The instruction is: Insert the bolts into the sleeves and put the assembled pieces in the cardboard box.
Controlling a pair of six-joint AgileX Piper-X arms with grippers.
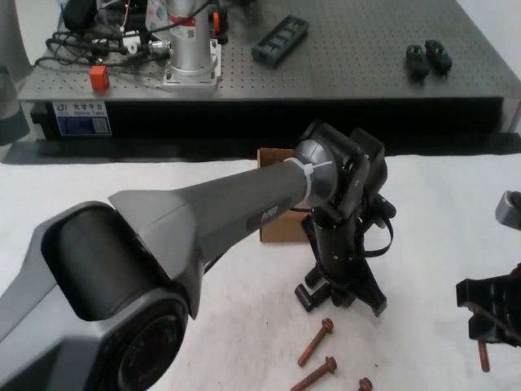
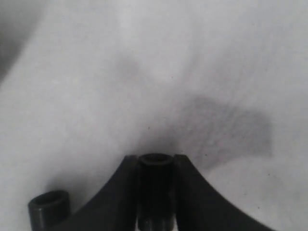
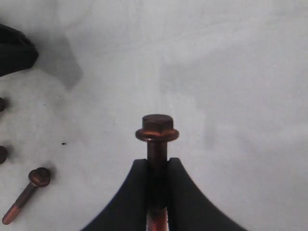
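The left fingers (image 2: pixel 115 202) are clamped on a black sleeve (image 2: pixel 155 192); the right fingers (image 3: pixel 130 202) pinch a bolt (image 3: pixel 157 129) by its shank. The box (image 1: pixel 275 228) sits at the table's (image 1: pixel 122 175) far edge, with loose bolts (image 1: pixel 316 342) near the front edge.

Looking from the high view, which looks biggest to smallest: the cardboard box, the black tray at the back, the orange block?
The cardboard box, partly hidden
black tray, farther off, so unsure
orange block, clearly smallest
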